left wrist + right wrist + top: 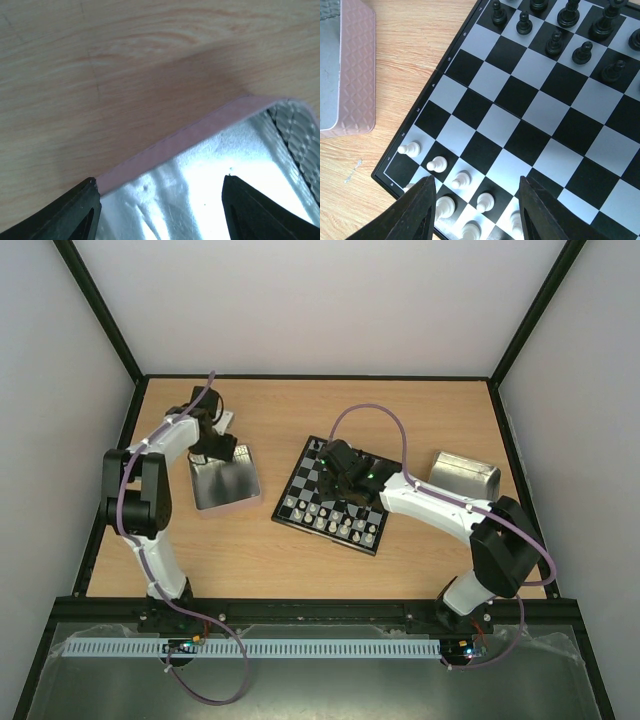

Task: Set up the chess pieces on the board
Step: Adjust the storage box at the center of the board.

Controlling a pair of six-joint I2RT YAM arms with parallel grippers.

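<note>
The board (300, 478) lies flat in the middle of the table. Cream-white chess pieces (330, 522) stand in two rows along its near edge. In the right wrist view these white pieces (437, 163) sit at the bottom and several black pieces (555, 42) stand at the top. My right gripper (475, 181) hovers open above the white rows, holding nothing. Over in the left wrist view, my left gripper (160, 200) is open over the shiny inside of a metal tray (200, 130), with nothing between its fingers (75, 212).
The pink-rimmed metal tray (228, 502) lies left of the board, under my left gripper (218, 448). A second shiny tray (465, 472) stands at the back right of the board. My right arm (430, 502) crosses the board's right corner.
</note>
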